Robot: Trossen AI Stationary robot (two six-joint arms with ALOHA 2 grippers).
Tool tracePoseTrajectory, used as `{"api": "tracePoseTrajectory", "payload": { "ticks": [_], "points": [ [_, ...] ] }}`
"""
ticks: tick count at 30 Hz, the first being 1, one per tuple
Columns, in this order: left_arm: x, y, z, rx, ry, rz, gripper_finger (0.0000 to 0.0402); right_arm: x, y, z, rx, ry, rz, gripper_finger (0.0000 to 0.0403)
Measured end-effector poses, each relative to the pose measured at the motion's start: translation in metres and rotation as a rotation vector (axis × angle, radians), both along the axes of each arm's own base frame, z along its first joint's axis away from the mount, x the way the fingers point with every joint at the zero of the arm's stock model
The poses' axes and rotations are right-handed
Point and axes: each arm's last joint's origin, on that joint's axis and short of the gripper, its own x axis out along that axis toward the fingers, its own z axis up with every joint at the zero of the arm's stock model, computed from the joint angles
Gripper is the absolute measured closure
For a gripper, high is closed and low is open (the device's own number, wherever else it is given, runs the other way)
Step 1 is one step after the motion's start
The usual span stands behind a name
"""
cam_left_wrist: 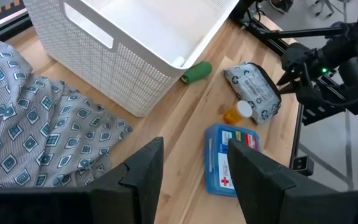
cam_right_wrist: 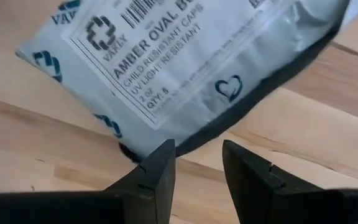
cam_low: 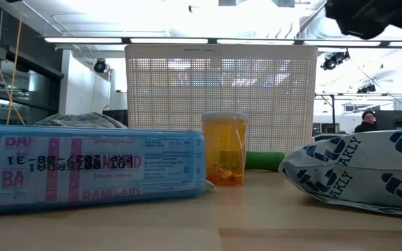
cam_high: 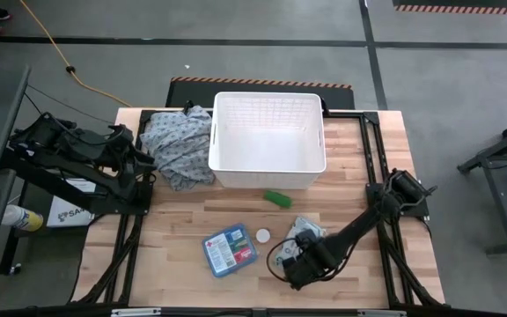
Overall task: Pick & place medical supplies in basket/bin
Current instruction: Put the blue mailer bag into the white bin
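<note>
- reaching for the soft packet [cam_right_wrist: 185, 68] looked like the step in hand: right gripper [cam_right_wrist: 197, 165] sat low at the near right of the table [cam_high: 183, 282], its tips right at the packet's dark lower edge.
- right gripper's fingers were a little apart w/ a gap between them; nothing was held, and the packet edge lay just ahead of the tips, not between them.
- soft packet lay flat on the wood near the right front, grey-white w/ blue marks and a printed label.
- left gripper [cam_left_wrist: 191, 171] waited up by the left edge beside the cloth heap [cam_high: 176, 145], fingers apart in its own view, holding nothing.
- basket [cam_high: 268, 132] stood at the back centre; what showed of its inside looked bare, so by my read no supplies were in yet.
- other supplies were out on the table: blue first-aid box [cam_high: 230, 250] at front centre, orange bottle [cam_low: 224, 148] w/ white cap just beside it, green item [cam_high: 276, 199] just in front of the basket.
- next move, imo: open wider if needed, ease fwd so the packet edge goes between the fingers, close, lift, carry to the basket.
- packet looked floppy, so a grip on the rim alone could slip or let it sag.
</note>
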Motion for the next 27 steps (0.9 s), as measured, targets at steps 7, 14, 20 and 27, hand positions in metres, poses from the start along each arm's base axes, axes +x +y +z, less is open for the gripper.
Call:
{"api": "tracePoseTrajectory", "payload": {
  "ticks": [7,14,20,27],
  "points": [
    [0.0000,0.0000,0.0000,0.011,0.001,-0.008,0.0190,0.0008,-0.0010,0.0001,-0.006,-0.006,-0.009,0.0279],
    [0.0000,0.0000,0.0000,0.012,0.002,-0.009,0.0190,0.0045,-0.0061,0.0001,-0.023,-0.018,-0.018,0.0279],
    [0.0000,0.0000,0.0000,0.020,0.003,-0.014,0.0190,0.0033,-0.0072,0.0002,-0.035,-0.008,-0.018,0.0279],
    [0.0000,0.0000,0.0000,0.020,0.003,-0.014,0.0190,0.0025,-0.0074,0.0001,-0.032,0.005,-0.023,0.0279]
  ]
}}
